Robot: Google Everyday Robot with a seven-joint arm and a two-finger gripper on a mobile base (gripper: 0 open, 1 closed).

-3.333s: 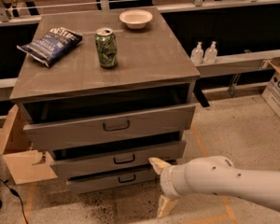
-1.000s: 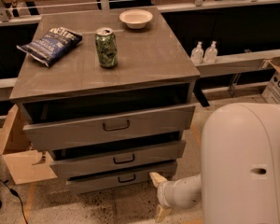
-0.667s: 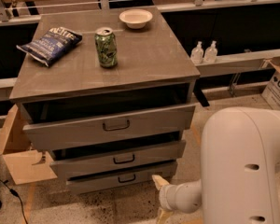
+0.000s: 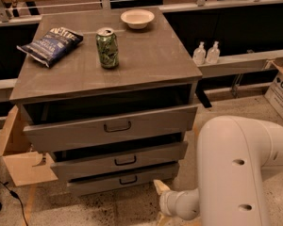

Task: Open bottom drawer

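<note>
The bottom drawer [image 4: 94, 185] is the shortest and narrowest of the three grey fronts on the cabinet [image 4: 146, 55], at floor level. Its small dark bar handle [image 4: 128, 179] sits at its centre. All three drawers stand slightly pulled out, stepped back from top to bottom. My gripper [image 4: 159, 203] is low by the floor, just right of and in front of the bottom drawer's right end. Its two pale fingers [image 4: 160, 187] are spread apart and hold nothing. It does not touch the handle. My large white arm link [image 4: 240, 168] fills the lower right.
On the cabinet top are a blue chip bag [image 4: 49, 44], a green can [image 4: 107, 47] and a white bowl [image 4: 137, 18]. Two small bottles [image 4: 206, 52] stand on a ledge at right. Cardboard boxes sit at the left [image 4: 16, 154] and at the right edge [image 4: 280, 91].
The white arm link has swung into the lower right of the view. The gripper has dropped lower and stays near the bottom drawer's right end, barely moving over the last second. The drawers have not moved.
</note>
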